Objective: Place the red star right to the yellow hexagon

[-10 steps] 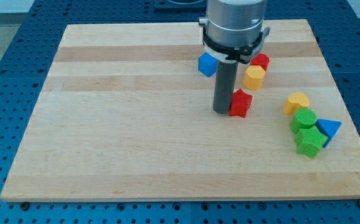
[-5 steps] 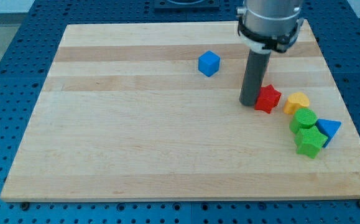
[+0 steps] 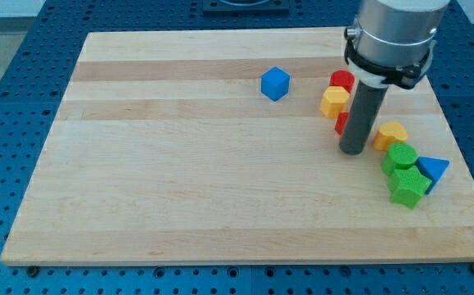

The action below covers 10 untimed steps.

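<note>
Now my tip (image 3: 352, 151) rests on the wooden board (image 3: 179, 164) in the right half of the view, with the dark rod rising straight up into the grey arm housing (image 3: 394, 37) at the view's top right. No jaws exist on this rig, only the bare rod, and it holds nothing. The red star (image 3: 340, 123) sits mostly hidden behind the rod, a sliver of red showing at about 11 o'clock from my tip, so touching or just apart cannot be told. It lies just below the yellow hexagon (image 3: 333, 102), at roughly 5 o'clock from it. A red cylinder (image 3: 342, 80) stands at 1 o'clock of the hexagon, close against it. The blue cube (image 3: 275, 83) sits alone at 9 o'clock from the hexagon, well apart. At 2 o'clock from my tip lies the yellow heart (image 3: 391, 134). Below it cluster a green cylinder (image 3: 400, 157), a green star (image 3: 408, 188) and a blue triangle (image 3: 433, 170), all at about 4 o'clock from my tip.
</note>
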Each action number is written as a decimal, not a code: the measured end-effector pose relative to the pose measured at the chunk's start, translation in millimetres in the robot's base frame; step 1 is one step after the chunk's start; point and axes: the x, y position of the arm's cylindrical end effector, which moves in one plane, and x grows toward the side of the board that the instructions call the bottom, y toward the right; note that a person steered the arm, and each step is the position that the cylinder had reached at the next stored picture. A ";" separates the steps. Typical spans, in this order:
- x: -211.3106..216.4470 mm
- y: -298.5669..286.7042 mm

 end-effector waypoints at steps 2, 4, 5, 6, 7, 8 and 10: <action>-8.6 -0.8; -47.6 -0.8; -50.1 -0.8; -50.7 -0.1; -61.8 24.5; -62.5 31.0; -62.5 59.2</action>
